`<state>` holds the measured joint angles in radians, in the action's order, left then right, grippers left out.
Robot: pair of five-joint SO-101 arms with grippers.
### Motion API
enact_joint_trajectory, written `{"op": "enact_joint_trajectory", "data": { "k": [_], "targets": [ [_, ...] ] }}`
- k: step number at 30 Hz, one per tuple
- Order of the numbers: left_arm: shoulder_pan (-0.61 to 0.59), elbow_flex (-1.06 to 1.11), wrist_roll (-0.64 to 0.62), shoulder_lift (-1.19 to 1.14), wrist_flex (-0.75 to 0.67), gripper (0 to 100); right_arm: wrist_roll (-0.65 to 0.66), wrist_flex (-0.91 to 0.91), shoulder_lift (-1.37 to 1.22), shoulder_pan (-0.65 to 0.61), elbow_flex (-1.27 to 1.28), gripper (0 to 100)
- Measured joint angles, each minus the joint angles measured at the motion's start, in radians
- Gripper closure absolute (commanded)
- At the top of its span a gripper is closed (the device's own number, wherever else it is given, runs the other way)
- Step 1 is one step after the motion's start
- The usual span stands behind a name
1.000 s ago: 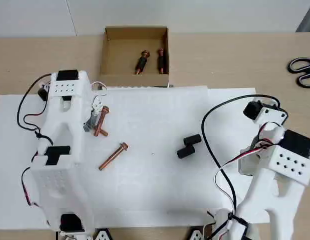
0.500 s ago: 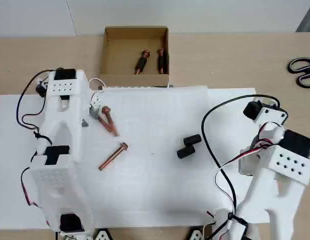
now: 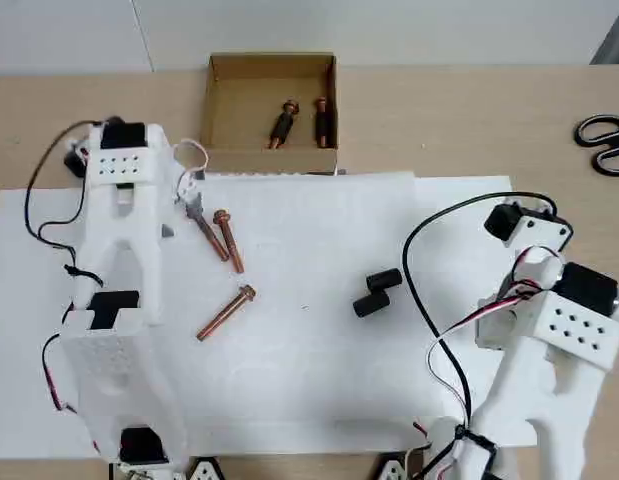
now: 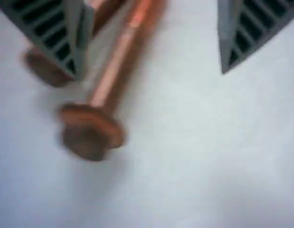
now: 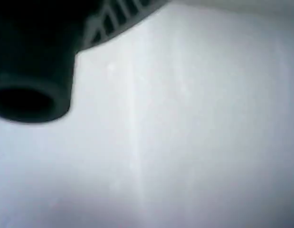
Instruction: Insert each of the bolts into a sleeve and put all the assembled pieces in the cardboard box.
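Left claw (image 4: 151,69) gapes over two bolts (image 3: 229,240); third bolt (image 3: 226,312), two sleeves (image 3: 384,279) nearby.

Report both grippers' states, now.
Left gripper: open, straddling a bolt.
Right gripper: shut on a black sleeve.

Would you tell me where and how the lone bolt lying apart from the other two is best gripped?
I would grip the lone bolt at mid-shank, coming straight down with the left claw turned across its length. It lies flat and slanted on the white sheet, with bare sheet on both sides to close into; its head end is wider.
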<state>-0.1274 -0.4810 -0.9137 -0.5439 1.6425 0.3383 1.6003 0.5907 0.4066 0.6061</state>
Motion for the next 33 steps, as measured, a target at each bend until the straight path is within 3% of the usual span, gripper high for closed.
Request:
{"op": "enact_joint_trajectory", "data": {
  "k": [7, 19, 26, 33],
  "targets": [
    [0.055, -0.058, 0.000, -0.002, -0.032, 82, 0.000, -0.003, 0.000, 0.000, 0.000, 99.5],
    [0.063, 0.086, 0.003, -0.002, -0.204, 82, 0.000, -0.003, 0.000, 0.000, 0.000, 99.5],
    [0.063, 0.132, 0.006, -0.002, -0.226, 82, 0.000, -0.003, 0.000, 0.000, 0.000, 99.5],
    [0.063, 0.147, 0.002, -0.075, -0.235, 99, 0.000, -0.003, 0.000, 0.000, 0.000, 99.5]
  ]
}}
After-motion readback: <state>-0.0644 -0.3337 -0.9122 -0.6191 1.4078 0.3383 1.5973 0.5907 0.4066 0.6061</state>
